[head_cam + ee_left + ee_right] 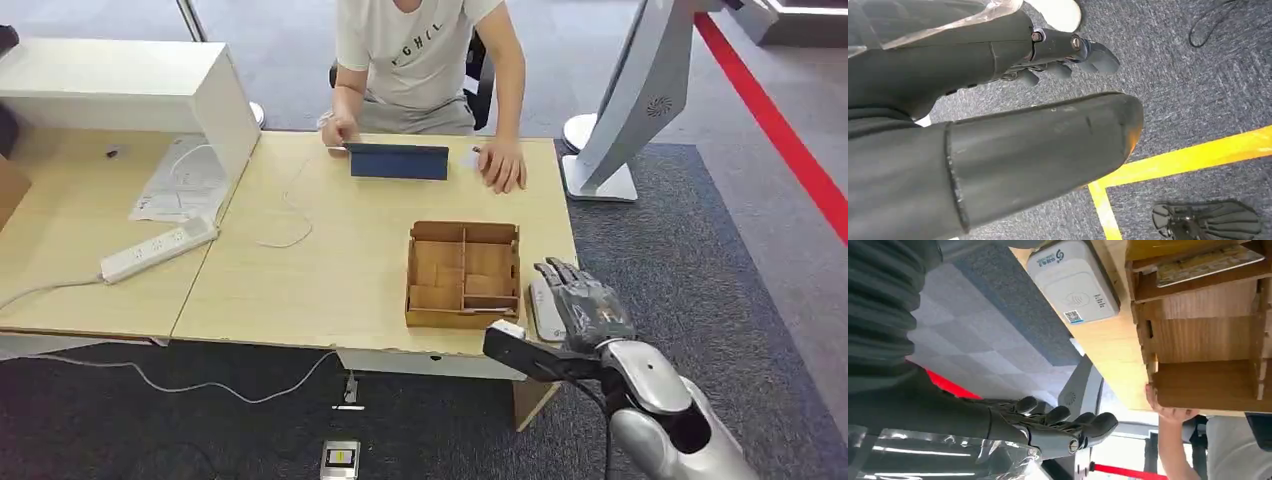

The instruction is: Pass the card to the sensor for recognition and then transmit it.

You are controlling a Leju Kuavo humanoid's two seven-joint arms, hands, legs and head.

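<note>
Wooden desk (330,270): right hand (585,300), fingers apart and empty, hovers beside sensor (1075,282) by the divided box (463,275) holding a card (1208,262); pickup not started, next reach into the box; left hand (1068,52) hangs empty, fingers extended.

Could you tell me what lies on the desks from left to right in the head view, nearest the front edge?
Power strip → wooden box → card reader → right robot hand, hovering at the desk's right edge.
</note>
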